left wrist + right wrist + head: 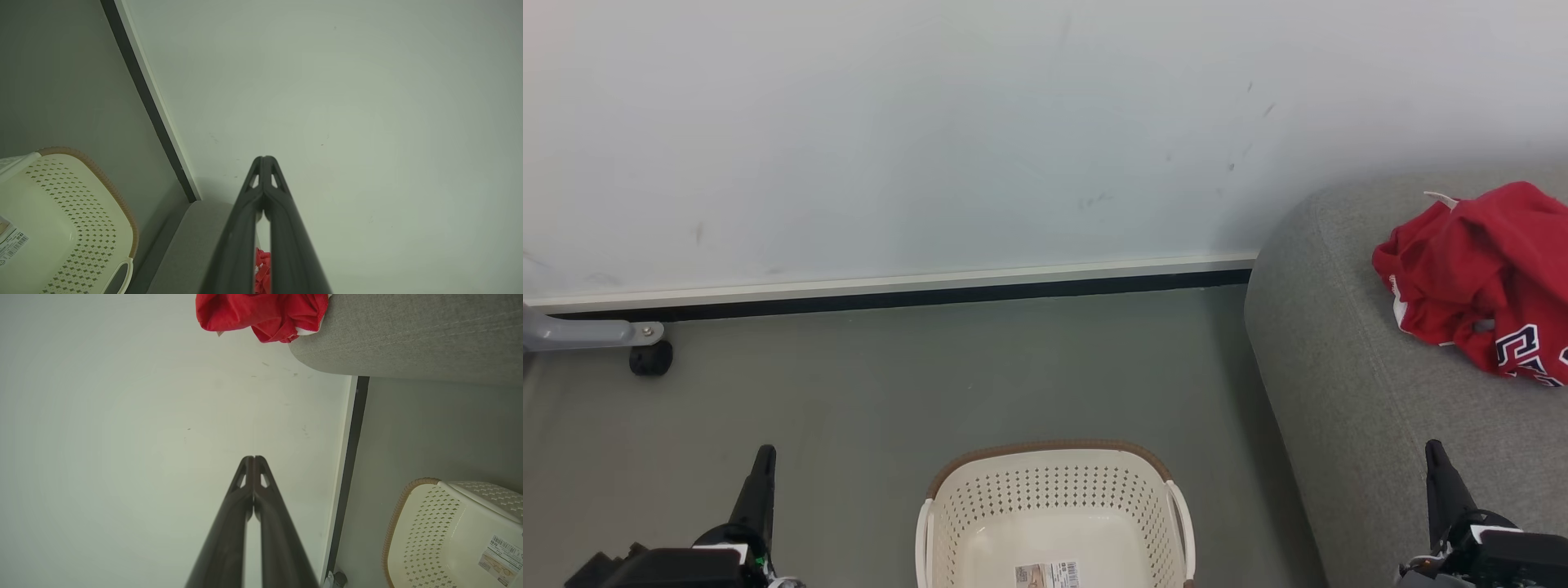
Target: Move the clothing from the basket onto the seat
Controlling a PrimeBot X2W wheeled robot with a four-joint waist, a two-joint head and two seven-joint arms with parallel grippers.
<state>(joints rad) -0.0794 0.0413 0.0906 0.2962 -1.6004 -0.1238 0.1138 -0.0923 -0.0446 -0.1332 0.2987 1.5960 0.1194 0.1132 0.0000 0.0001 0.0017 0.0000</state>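
The bright red soft clothing (1478,278), a crumpled heap with white trim and navy-and-white lettering, lay on the large grey woven-fabric seat (1356,392), well to the right of the cream-white perforated plastic basket (1054,490) and farther from the robot than it. The basket itself looked empty as far as its bottom showed, with just a label sticker (1049,574) inside; its nearest part was cut off from the head view, so I could not rule out something left there.

The 2 grippers flanked the basket: the left gripper (764,457) to its left over the grey floor, the right gripper (1436,453) to its right over the seat. Both had their dark fingers pressed together, holding nothing.

The worry, to my eye, was the heap. In the right wrist view it seemed to bulge past the seat's rounded edge on the side away from the basket, toward the white wall. A brush from the right arm, or the fabric's own weight, might tip it off there, beyond easy reach. Another reach by the right arm could also snag a loose fold.
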